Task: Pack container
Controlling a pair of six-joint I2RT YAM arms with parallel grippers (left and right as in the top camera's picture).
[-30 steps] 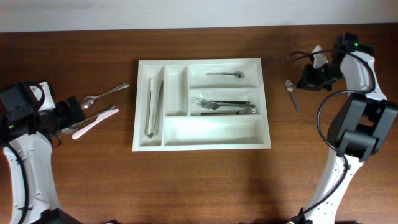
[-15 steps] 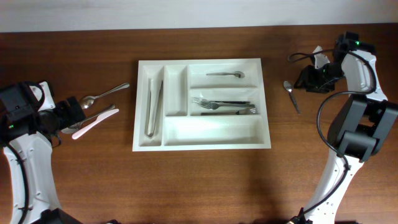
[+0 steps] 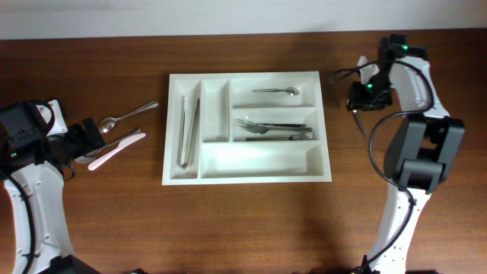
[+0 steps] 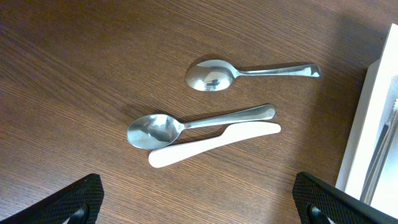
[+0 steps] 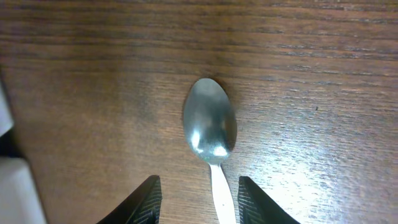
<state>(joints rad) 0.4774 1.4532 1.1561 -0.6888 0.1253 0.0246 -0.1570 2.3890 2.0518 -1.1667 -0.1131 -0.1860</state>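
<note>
The white cutlery tray (image 3: 259, 161) lay mid-table between the arms. Near its right edge, the right gripper (image 5: 198, 202) stood parted astride a spoon (image 5: 209, 127), not touching. The left gripper (image 4: 199, 205) gaped wide, well left of the tray.

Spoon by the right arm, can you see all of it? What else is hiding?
- Spoon: right wrist view's bottom edge cuts off its handle; overhead, the right gripper covers its bowl.
- Container: left wrist view's right edge leaves only a strip.
- Forks: overhead, too small to count.
</note>
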